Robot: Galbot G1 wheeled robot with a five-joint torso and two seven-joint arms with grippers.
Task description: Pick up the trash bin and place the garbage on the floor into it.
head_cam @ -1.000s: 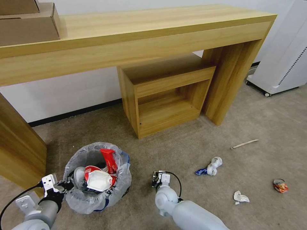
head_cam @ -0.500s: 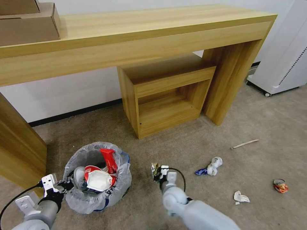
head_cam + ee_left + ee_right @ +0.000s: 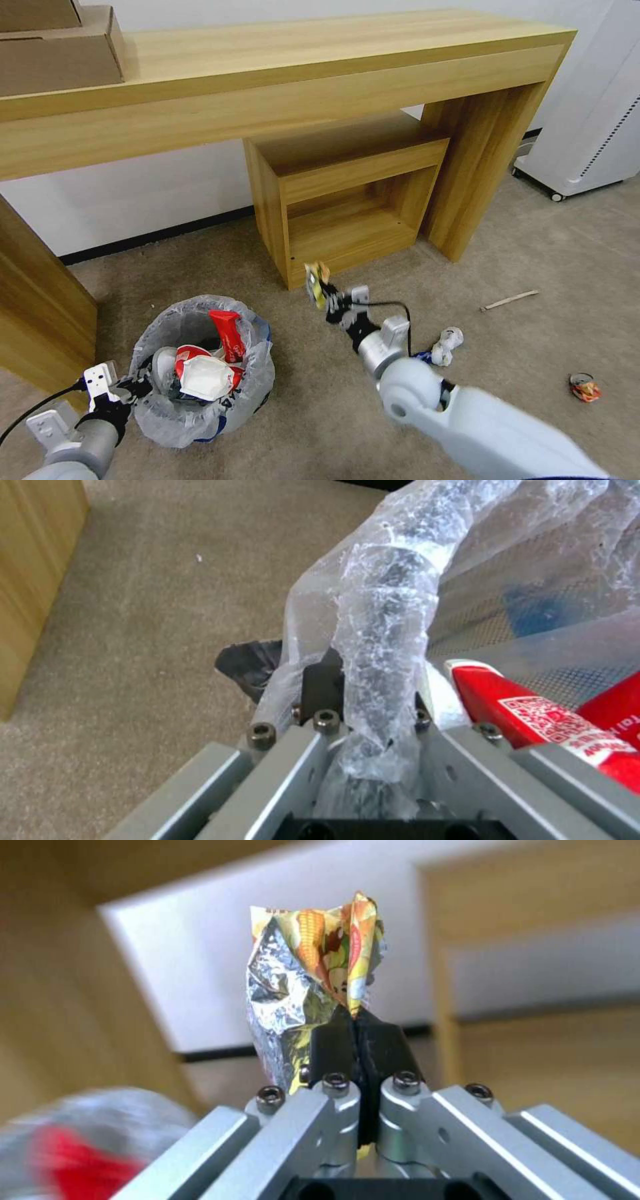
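Right hand clamps a foil wrapper above the floor, right of the trash bin; left hand grips the bin's rim.

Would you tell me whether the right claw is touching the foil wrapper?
Touching. In the right wrist view, the right claw has its black fingers pressed shut on the foil wrapper, which stands up between them.

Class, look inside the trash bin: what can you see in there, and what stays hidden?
Inside the trash bin lie a red wrapper, a white slipper and more red underneath. Anything deeper is covered by these and the plastic liner. The left claw grips the rim.
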